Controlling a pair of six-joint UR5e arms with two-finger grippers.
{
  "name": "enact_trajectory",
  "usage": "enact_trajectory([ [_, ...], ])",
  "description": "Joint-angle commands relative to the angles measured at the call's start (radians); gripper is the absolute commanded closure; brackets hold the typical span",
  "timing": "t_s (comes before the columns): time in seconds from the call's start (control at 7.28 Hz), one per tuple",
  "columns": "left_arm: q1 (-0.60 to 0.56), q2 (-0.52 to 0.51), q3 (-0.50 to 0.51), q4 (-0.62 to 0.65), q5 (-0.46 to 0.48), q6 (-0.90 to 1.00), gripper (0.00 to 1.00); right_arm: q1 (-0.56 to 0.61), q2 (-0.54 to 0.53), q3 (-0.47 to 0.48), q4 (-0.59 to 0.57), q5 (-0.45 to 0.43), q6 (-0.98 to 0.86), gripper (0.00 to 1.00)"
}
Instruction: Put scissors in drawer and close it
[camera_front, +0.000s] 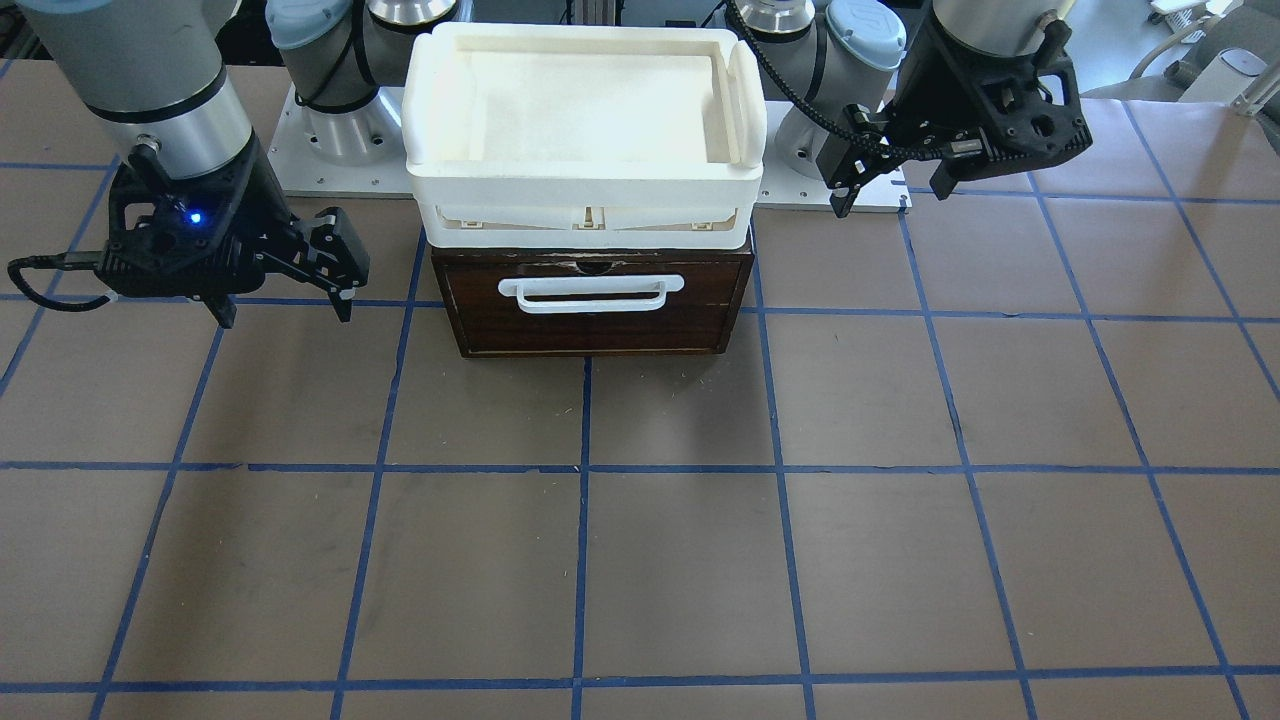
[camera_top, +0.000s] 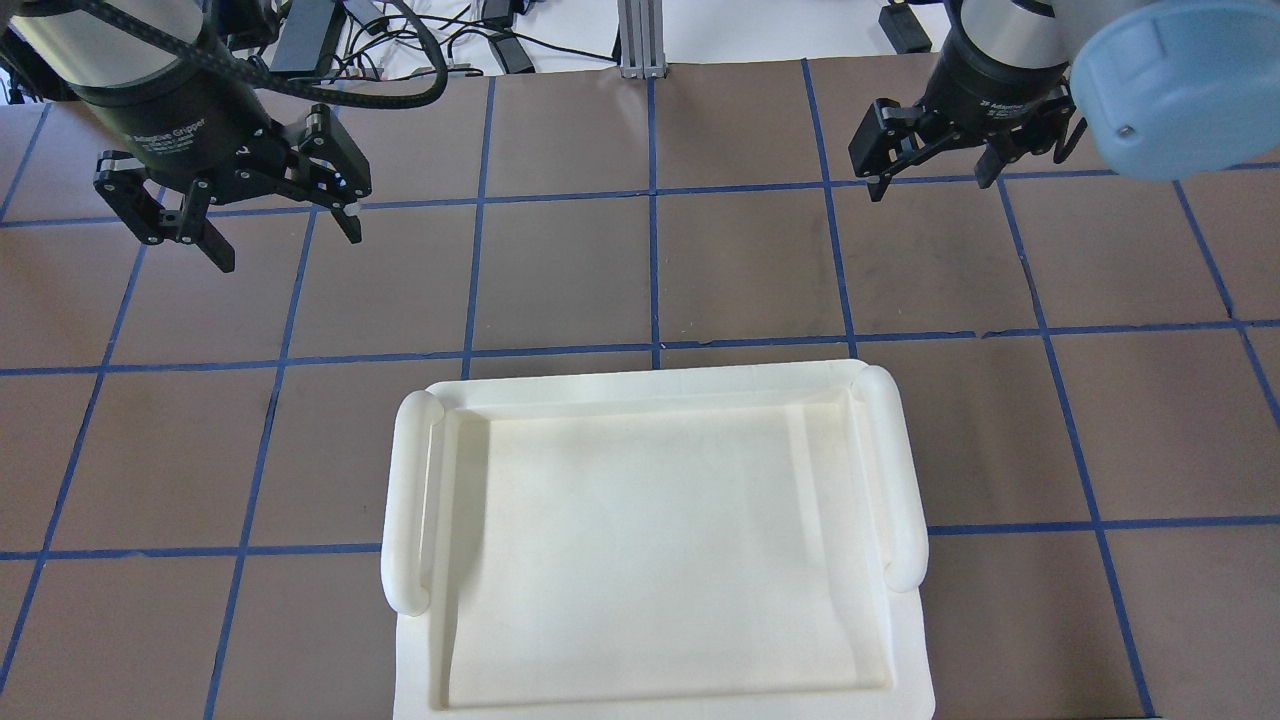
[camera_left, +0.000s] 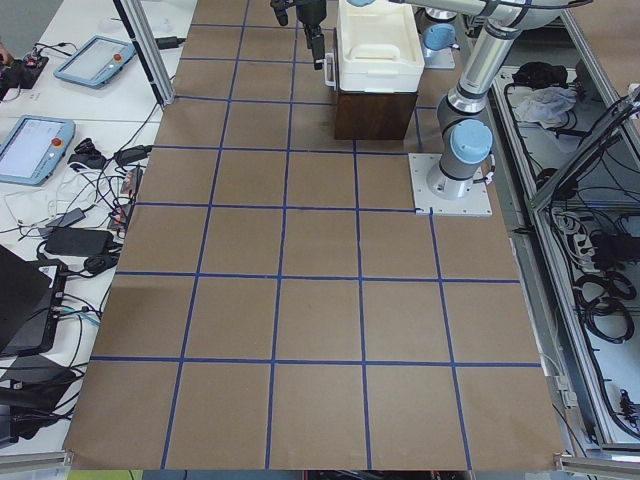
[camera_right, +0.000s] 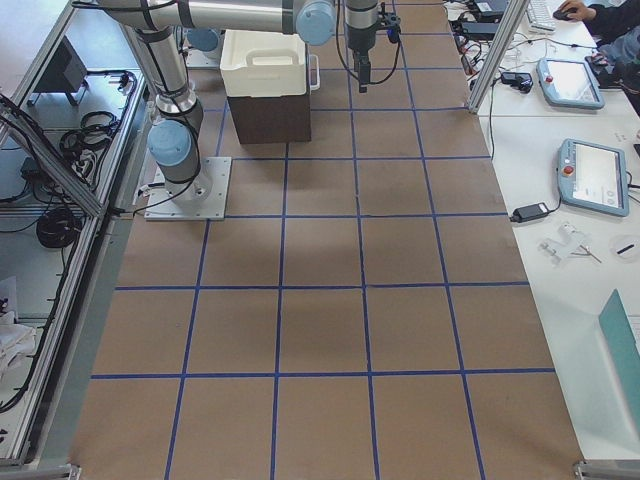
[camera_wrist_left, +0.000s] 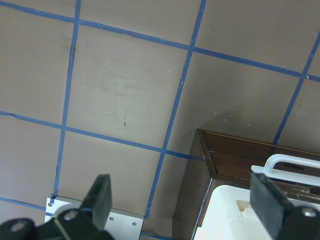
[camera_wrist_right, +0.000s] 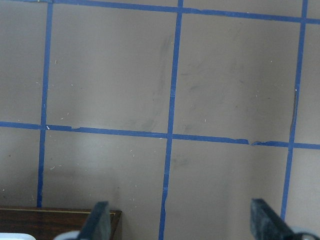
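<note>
Drawer (camera_front: 592, 325): one, dark brown, shut, mid-table, its one white bar handle (camera_front: 590, 293) facing out. Of two grippers, the right gripper (camera_front: 287, 312) hangs at 9 o'clock of it, jaws spread wide, holding nothing. One white plastic bin (camera_front: 585, 185) rests on top. Farther back, at 2 o'clock, the left gripper (camera_front: 890, 198) is equally wide.

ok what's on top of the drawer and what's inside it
A white bin sits on top of the drawer, with nothing showing in it. The drawer is shut, so its inside is hidden. No scissors show in any view.
</note>
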Motion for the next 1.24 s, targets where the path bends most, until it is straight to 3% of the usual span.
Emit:
enact_trajectory([
  [0.0,0.007,-0.004,-0.007,0.008,-0.008,0.100,0.00,0.000,0.001,0.000,-0.002,-0.001,0.001,0.00],
  [1.1,0.004,-0.013,-0.007,0.027,0.037,0.143,0.00,0.000,-0.001,0.000,-0.001,0.002,0.001,0.00],
])
